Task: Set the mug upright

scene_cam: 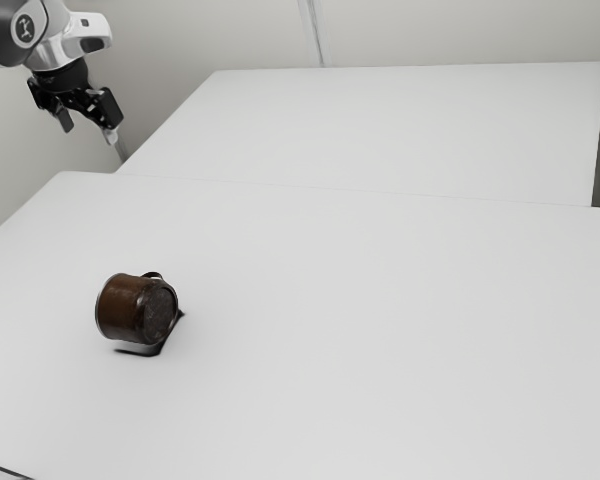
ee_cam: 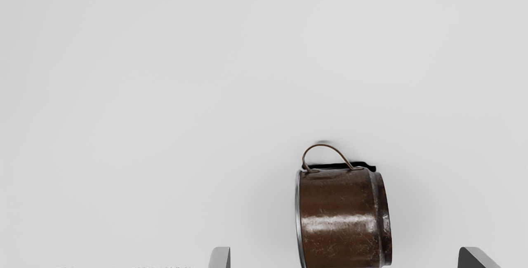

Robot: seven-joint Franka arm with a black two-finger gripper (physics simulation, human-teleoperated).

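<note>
High at the exterior view's upper left is my gripper (scene_cam: pixel 88 128), well above the table and away from the mug. A brown metal mug (scene_cam: pixel 130 308) lies on its side on the white table, its dark base turned toward the exterior view's right and its handle on the far side. In the wrist view the mug (ee_cam: pixel 340 218) is seen from above, with its rim and base facing opposite fingers. Those fingers of my gripper (ee_cam: pixel 344 257) stand wide apart, holding nothing.
The white tabletop (scene_cam: pixel 380 320) stretches around the mug. Beyond its far edge is a second white surface (scene_cam: pixel 400 130), with pale walls (scene_cam: pixel 460 30) behind.
</note>
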